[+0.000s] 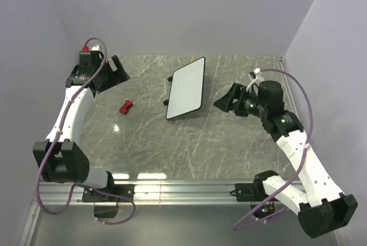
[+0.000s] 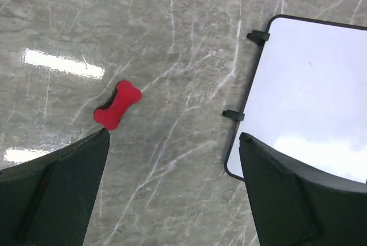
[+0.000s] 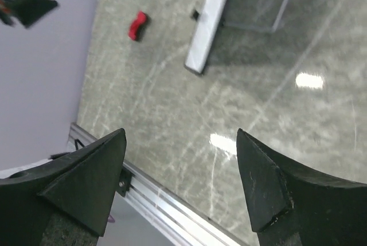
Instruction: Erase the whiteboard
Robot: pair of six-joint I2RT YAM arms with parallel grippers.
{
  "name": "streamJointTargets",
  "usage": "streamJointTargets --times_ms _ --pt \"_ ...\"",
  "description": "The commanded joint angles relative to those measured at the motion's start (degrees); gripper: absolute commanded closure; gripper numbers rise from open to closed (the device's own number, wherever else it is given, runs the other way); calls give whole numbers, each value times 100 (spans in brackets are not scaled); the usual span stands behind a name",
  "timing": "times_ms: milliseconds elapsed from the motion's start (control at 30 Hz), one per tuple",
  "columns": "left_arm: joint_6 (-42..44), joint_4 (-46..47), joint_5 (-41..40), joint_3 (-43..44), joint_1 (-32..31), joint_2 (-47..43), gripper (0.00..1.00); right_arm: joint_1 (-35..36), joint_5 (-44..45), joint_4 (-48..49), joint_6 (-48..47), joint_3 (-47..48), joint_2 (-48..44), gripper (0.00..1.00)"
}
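Observation:
The whiteboard lies on the table at back centre, its face white with only a tiny red speck. It also shows in the left wrist view and, edge-on, in the right wrist view. A small red bow-shaped eraser lies on the table left of the board, apart from it; it shows too in the left wrist view and the right wrist view. My left gripper is open and empty above the table at back left. My right gripper is open and empty right of the board.
The grey marble table ends at an aluminium rail along the near edge, also in the right wrist view. Lilac walls close in the left, back and right sides.

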Motion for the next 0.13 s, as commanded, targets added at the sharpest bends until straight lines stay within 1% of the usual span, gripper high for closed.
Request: streamJointTargets --times_ms 0,100 --pt "87 -178 203 216 8 -265 1 -1 63 -193 53 -352 -325 16" --pt "114 -161 231 225 8 -361 0 7 28 -255 97 -555 -677 16"
